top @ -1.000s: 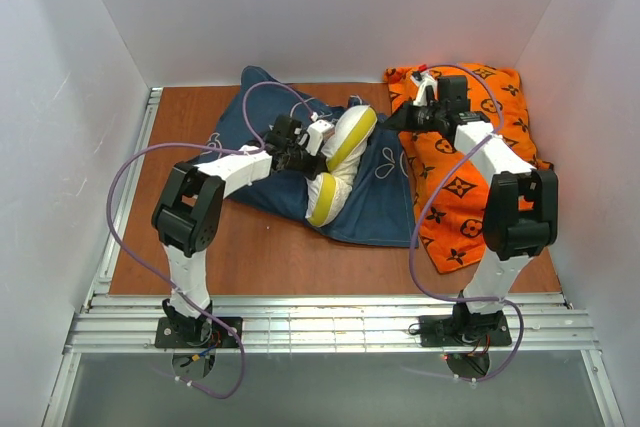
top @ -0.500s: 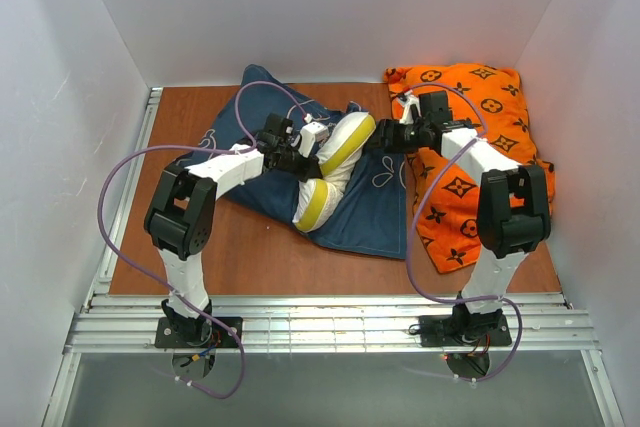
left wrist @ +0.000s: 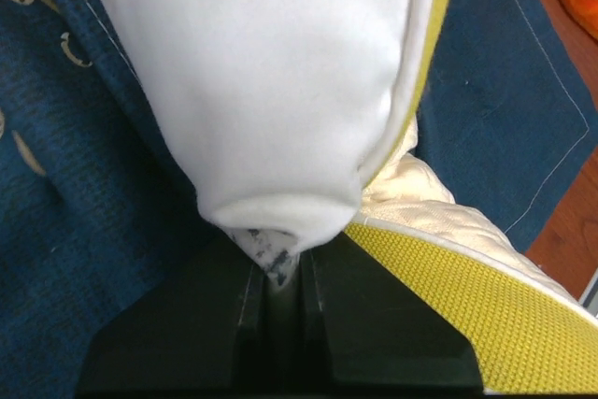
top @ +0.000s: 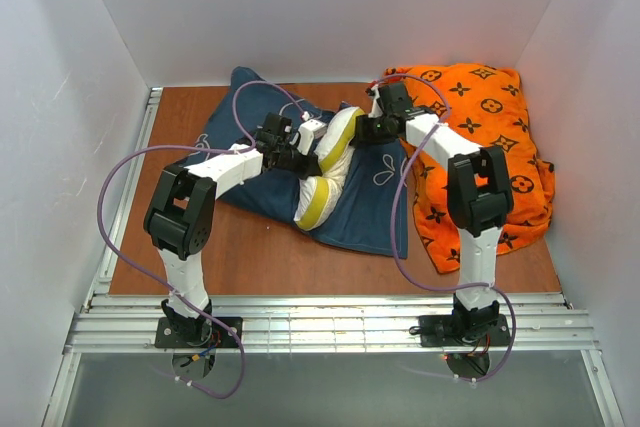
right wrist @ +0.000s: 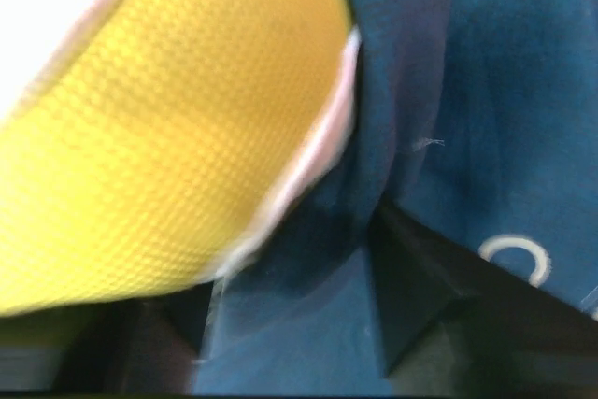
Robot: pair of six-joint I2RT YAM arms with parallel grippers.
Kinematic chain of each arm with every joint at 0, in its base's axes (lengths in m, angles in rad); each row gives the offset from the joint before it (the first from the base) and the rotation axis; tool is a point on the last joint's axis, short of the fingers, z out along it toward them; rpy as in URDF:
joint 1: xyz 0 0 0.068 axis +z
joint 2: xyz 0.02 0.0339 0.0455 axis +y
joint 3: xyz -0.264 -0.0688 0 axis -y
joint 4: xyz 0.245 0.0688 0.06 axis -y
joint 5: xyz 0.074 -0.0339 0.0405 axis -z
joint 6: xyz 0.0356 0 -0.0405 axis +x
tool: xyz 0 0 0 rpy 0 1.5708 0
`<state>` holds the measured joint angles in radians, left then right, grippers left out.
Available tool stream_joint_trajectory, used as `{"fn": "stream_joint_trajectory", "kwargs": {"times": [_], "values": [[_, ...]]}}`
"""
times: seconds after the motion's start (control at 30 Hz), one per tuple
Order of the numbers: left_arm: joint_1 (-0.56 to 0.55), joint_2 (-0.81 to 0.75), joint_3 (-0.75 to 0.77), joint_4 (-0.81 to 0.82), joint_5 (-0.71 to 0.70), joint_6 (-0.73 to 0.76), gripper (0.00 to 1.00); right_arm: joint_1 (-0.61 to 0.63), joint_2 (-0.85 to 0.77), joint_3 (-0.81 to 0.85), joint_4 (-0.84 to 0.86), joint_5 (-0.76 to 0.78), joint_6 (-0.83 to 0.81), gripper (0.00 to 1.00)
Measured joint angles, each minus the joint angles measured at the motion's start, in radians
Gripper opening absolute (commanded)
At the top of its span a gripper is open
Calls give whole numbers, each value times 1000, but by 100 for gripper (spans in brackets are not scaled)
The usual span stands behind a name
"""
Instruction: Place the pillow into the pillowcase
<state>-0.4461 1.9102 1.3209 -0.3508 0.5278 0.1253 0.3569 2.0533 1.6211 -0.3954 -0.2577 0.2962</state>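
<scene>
The pillow (left wrist: 271, 81), lying folded upon the pillowcase (top: 372, 209), is clamped at one corner by the left gripper (left wrist: 280, 268). The right gripper (right wrist: 280, 324), jaws apart beside the yellow band, should be closed on the case's hem alone, so that the mouth can be lifted.

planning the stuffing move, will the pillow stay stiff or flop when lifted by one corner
Likely floppy: the pillow lies bent in the middle, and its cloth bunches where the left gripper pinches it. Probably light for its bulk, being plump and soft-looking.
</scene>
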Motion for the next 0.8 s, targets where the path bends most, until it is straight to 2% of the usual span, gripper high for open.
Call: {"fn": "stream_joint_trajectory", "kwargs": {"times": [0.07, 0.13, 0.23, 0.3, 0.33, 0.47, 0.6, 0.63, 0.73, 0.77, 0.8], "values": [[1, 0, -3, 16, -14, -10, 0, 13, 36, 39, -10, 54, -18, 37], [3, -1, -7, 22, -19, -20, 0, 27, 48, 39, -20, 118, -48, 31], [9, -1, -15, 29, -15, -39, 0, 32, 35, -1, -25, 174, -111, 18], [12, 0, -15, 30, -10, -49, 0, 31, 14, -44, -30, 193, -158, 3], [14, 0, -15, 27, -8, -55, 0, 31, 6, -63, -32, 211, -182, 1], [37, 6, -14, 14, 21, -76, 0, 18, 6, -86, -44, 212, -241, 1], [54, 11, -15, 15, 63, -86, 0, -8, 7, -82, -47, 142, -252, 4], [58, 10, -16, 15, 73, -87, 0, -13, 7, -80, -47, 120, -251, 7], [69, 10, -21, 12, 113, -87, 0, -27, 6, -74, -48, 67, -237, 30], [72, 10, -23, 11, 124, -87, 0, -31, 6, -70, -48, 53, -226, 44], [76, 10, -24, 9, 134, -87, 0, -34, 6, -66, -50, 42, -215, 47]]}}
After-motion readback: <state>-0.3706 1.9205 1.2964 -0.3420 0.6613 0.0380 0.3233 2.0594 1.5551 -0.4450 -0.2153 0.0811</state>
